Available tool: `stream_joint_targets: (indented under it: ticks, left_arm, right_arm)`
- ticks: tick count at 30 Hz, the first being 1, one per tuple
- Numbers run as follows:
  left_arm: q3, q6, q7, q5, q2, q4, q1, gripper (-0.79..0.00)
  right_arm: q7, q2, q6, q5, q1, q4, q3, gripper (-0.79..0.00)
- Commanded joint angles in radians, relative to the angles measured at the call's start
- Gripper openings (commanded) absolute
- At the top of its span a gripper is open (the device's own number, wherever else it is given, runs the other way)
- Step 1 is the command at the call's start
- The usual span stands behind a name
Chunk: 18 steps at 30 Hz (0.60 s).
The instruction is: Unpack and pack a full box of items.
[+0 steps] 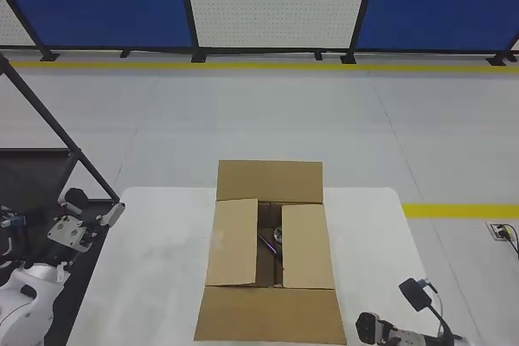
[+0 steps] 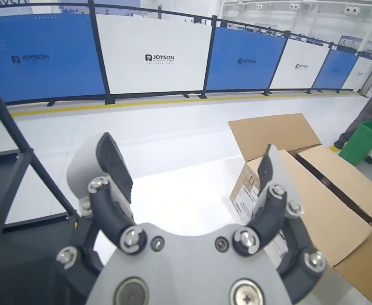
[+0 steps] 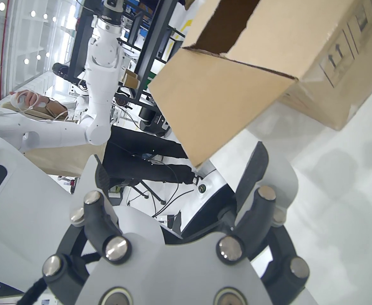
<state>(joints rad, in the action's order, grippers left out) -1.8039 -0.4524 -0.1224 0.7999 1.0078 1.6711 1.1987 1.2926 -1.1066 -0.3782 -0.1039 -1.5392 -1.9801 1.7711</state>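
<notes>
Brown cardboard sits at the middle of the white bench (image 1: 156,259): the box (image 1: 242,242) stands upright with its far and near flaps laid outward. Its two side flaps are folded in over the top, with a dark gap between them. In that gap lies a purple item (image 1: 268,245), too dim to name.

The left tool (image 2: 187,144) hangs off the bench's left edge, well apart from the box. Its fingers are spread wide and hold nothing. The right tool (image 3: 179,157) sits low by the bench's near right corner, close beside the box's near flap. It too is spread wide and bare.

Around the bench the floor (image 1: 242,112) is pale grey and smooth. A yellow line (image 1: 268,65) runs across it at the foot of a fence of blue and white perforated panels (image 1: 104,22). A black frame (image 1: 35,104) slants up at the left, and a green bin (image 2: 362,141) stands on the floor beyond the box
</notes>
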Motion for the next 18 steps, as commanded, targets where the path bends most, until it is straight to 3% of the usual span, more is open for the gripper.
stream_joint_targets:
  ticks: [1, 14, 18]
  left_arm:
    - [-0.001, 0.01, -0.011, -0.006, -0.001, -0.015, -0.011, 0.0]
    - [0.042, 0.078, -0.038, -0.012, 0.0, -0.083, -0.071, 0.0]
    - [0.057, 0.098, -0.051, -0.017, 0.001, -0.099, -0.093, 0.0]
  right_arm:
    - [0.014, 0.004, 0.011, 0.007, -0.007, 0.013, -0.005, 0.0]
    - [0.109, 0.023, -0.04, 0.019, 0.038, 0.03, -0.147, 0.0]
    - [0.082, 0.025, -0.058, 0.003, 0.077, 0.014, -0.199, 0.0]
